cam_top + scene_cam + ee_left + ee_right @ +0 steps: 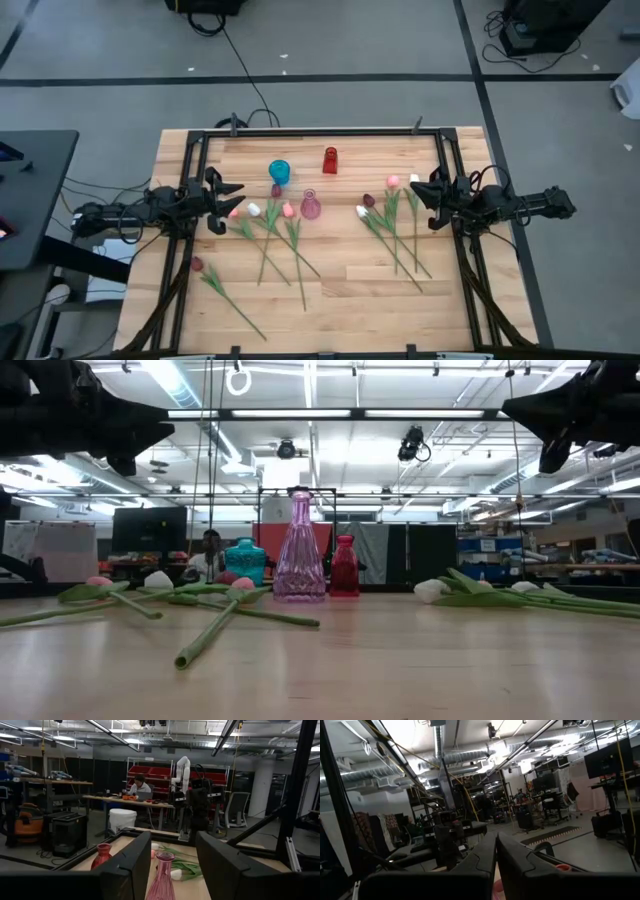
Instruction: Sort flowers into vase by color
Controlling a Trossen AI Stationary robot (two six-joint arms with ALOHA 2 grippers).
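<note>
Three small vases stand mid-table: blue [279,171], red [330,160] and pink [310,205]. One group of tulips [270,235] lies flat left of the pink vase, with pink, white and dark red heads. A single dark red tulip [197,264] lies nearer the left edge. A second group [395,225] lies flat on the right. My left gripper [232,200] [172,845] hovers open above the left group, pointing at the pink vase [162,880]. My right gripper [418,196] [496,842] hovers shut above the right group's heads. In the low view both grippers are high above the table.
A black frame [300,133] runs around the work area, with rails along the left and right sides under the arms. Bare wood lies along the near edge [350,320] and between the two flower groups. A person [140,785] sits at a bench in the room beyond.
</note>
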